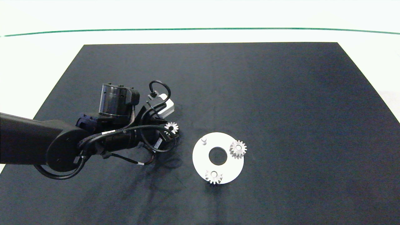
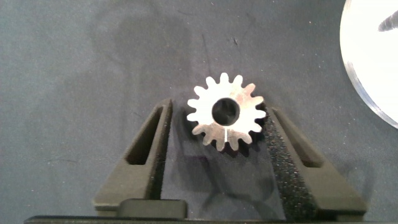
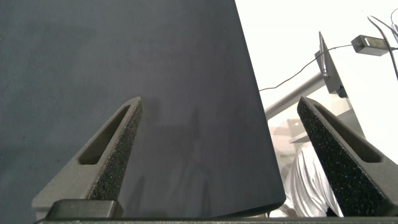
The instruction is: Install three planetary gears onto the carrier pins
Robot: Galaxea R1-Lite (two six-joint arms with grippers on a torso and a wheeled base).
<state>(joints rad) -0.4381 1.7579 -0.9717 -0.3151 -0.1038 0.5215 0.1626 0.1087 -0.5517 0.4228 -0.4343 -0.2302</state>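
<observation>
Left gripper (image 2: 224, 127): I see it at the end of the left arm, which comes in from the left over the dark mat (image 1: 281, 93), just left of the white disc (image 1: 200, 159). Its jaws stand around the third gear. I read the gear's teeth as touching one finger (image 2: 283, 149), while a narrow gap shows at the other finger, so I call the jaws not yet closed on it.

Third gear (image 1: 171, 127): flat between the left fingers, centre hole facing up. In the left wrist view (image 2: 226, 111) it lies over the mat near the disc's rim (image 2: 367, 56), apart from it. I cannot tell whether it rests on the mat or is lifted.

White disc: flat on the mat, right of the left gripper, large centre hole open.

Gear on the right pin (image 1: 238, 149): I see it seated at the disc's right edge, its teeth reaching just past the rim.

Gear on the near pin (image 1: 214, 176): seated at the disc's near edge, teeth overhanging the rim.

Free carrier pin (image 1: 204, 140): upright at the disc's upper left, bare, the side closest to the left gripper.

Right gripper (image 3: 227, 155): not in the head view. Its own camera shows the jaws spread wide with nothing between them, over the mat's edge.
</observation>
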